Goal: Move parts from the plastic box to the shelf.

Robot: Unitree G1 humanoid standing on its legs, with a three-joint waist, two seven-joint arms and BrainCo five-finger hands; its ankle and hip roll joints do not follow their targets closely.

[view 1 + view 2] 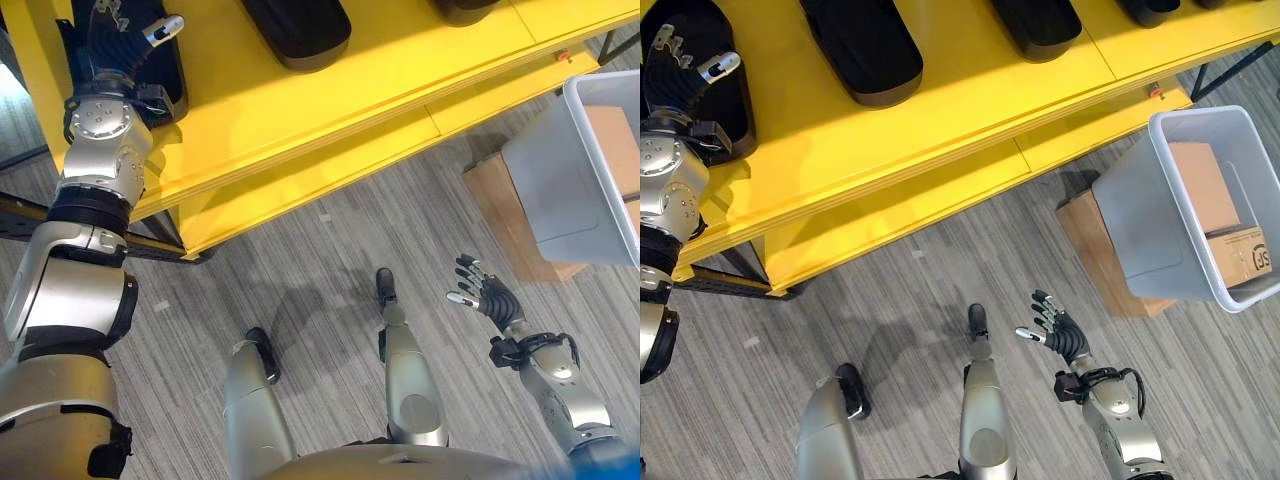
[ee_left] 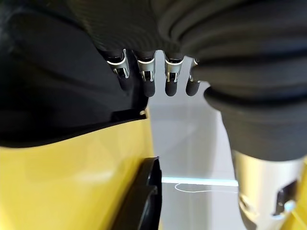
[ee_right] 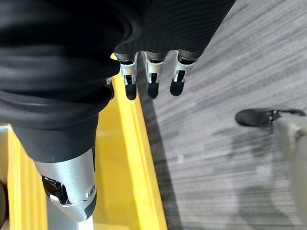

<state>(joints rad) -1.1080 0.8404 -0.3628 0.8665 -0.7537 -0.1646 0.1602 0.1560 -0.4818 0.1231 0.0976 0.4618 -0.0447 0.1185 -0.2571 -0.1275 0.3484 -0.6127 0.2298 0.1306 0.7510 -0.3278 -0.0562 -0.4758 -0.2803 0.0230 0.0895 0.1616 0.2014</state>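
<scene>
- The robot's left hand (image 1: 680,70) is raised over the far left end of the long yellow flat-topped shelf (image 1: 940,120), above a black oval moulded part (image 1: 700,110) that lies there on the shelf top
- The left hand's fingers (image 2: 146,79) are straight and relaxed with the thumb apart, and they grip nothing
- In the left wrist view the fingers hang just past the edge of the black part, with the yellow shelf surface below them
- Further black oval moulded parts lie in a row along the shelf top: a large one (image 1: 862,45) to the right of the first, and another (image 1: 1037,25) further right, well apart from each other
- The robot's right hand (image 1: 1055,330) hangs low over the grey striped carpet floor (image 1: 890,330), near the robot and well apart from the shelf
- The right hand's fingers (image 3: 151,79) are spread and straight, and the palm holds nothing
- The pale grey translucent plastic box (image 1: 1160,240) stands on a brown cardboard box at the right, beside the right end of the shelf
- Brown cardboard boxes (image 1: 1205,185) sit inside the plastic box, and another brown cardboard box (image 1: 1095,250) lies on the floor beneath it
</scene>
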